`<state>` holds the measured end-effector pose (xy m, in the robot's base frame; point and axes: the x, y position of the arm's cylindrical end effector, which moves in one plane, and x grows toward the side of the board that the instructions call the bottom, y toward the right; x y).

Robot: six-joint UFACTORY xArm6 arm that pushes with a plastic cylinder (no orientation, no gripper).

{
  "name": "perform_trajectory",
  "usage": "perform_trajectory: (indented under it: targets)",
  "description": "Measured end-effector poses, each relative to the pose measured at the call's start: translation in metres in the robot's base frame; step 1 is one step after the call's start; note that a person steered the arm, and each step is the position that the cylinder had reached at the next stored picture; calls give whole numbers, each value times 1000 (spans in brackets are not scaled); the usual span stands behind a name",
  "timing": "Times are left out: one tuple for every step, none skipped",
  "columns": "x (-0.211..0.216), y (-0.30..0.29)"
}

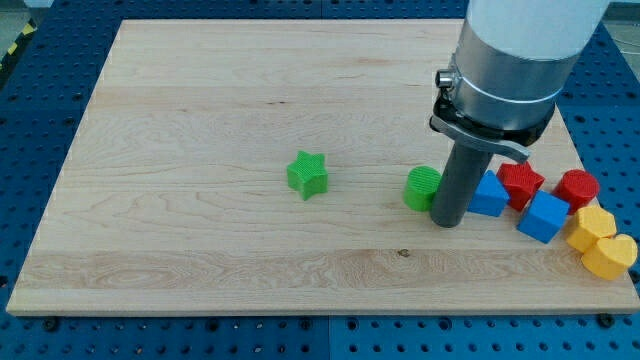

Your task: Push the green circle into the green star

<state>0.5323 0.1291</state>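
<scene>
The green circle [421, 187] lies right of the board's middle. The green star [307, 174] lies about a hundred pixels to its left, apart from it. My tip [448, 222] is at the lower end of the dark rod, touching or nearly touching the green circle's right side. The rod hides part of the circle's right edge and stands between the circle and the blue blocks.
Right of the rod sit a blue block [489, 194], a red star-like block [521, 184], a blue cube [544, 216], a red cylinder [577, 188] and two yellow blocks [591, 226] [609, 256] near the wooden board's [200, 120] right edge.
</scene>
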Motion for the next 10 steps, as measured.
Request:
perform_trajectory:
  targets:
    - [-4,14]
    - [-6,15]
    - [-7,15]
    - [-21,15]
    - [-21,-1]
    - [-21,-18]
    - [-26,-22]
    - [-29,-38]
    - [-29,-51]
    - [-34,-70]
